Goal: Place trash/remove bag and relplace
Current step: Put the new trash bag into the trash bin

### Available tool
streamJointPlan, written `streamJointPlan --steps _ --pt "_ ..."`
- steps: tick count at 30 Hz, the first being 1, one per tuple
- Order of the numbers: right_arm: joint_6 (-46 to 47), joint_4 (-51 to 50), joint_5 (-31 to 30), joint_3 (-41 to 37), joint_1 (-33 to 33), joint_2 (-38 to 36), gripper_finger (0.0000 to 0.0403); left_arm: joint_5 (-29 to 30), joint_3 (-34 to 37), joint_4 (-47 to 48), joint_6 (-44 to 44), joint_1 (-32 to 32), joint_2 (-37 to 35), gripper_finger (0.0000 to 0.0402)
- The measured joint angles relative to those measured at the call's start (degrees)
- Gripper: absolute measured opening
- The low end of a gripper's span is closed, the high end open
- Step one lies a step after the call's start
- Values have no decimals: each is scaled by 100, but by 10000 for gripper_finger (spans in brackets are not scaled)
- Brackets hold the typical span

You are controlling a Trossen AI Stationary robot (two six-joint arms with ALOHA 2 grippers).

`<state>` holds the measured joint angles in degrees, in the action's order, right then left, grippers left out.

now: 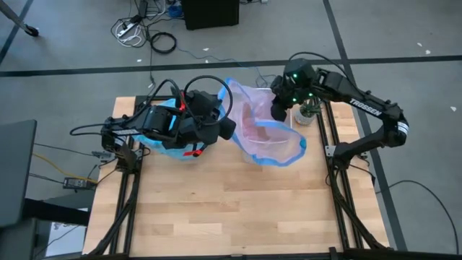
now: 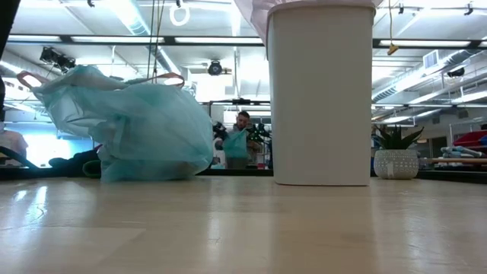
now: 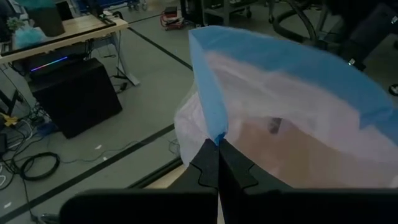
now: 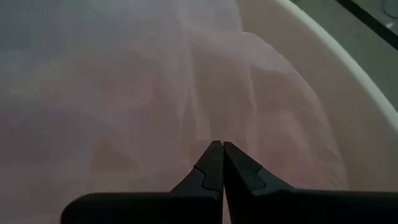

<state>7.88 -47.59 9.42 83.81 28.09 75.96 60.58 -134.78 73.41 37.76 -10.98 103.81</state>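
Note:
A pale pink translucent bag [image 1: 263,126] with a blue rim band is draped over the white bin [image 2: 323,99]. My left gripper [image 1: 229,128] is shut on its rim at the bin's left side. My right gripper [image 1: 278,112] is shut on nothing, over the bag's film at the bin's far right side. The light-blue bin liner [image 1: 162,141] lies bulging on the table under my left arm, and in the low view this bin liner [image 2: 129,129] rests on its underside left of the bin. No loose trash shows. My left gripper [image 3: 218,142] pinches the pink bag's blue rim band [image 3: 214,127] between its two shut fingers, at a corner fold of the rim. The rim stands up from the fingers and the film spreads away over the bin. My right gripper's shut fingertips are empty, in front of the pink film [image 4: 214,134], just inside the bin's white rim [image 4: 348,74]. The film runs in long creases.
A small potted plant [image 1: 307,112] stands at the table's far right, close behind my right gripper, also seen as the pot [image 2: 396,161] in the low view. Bare wood [image 1: 238,209] fills the near half of the table. A person [image 2: 240,141] stands far off in the room.

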Motion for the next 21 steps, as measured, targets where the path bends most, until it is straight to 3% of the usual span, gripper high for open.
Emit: streamJointPlan --steps 7,12,21 --pt "287 24 17 50 -17 -310 0 -54 0 -44 -174 43 144 1" --pt "461 31 -474 50 11 -744 0 -72 0 -104 -432 154 292 1" --pt "753 743 -859 50 1 -1822 9 -357 0 -1916 -2116 400 398 1"
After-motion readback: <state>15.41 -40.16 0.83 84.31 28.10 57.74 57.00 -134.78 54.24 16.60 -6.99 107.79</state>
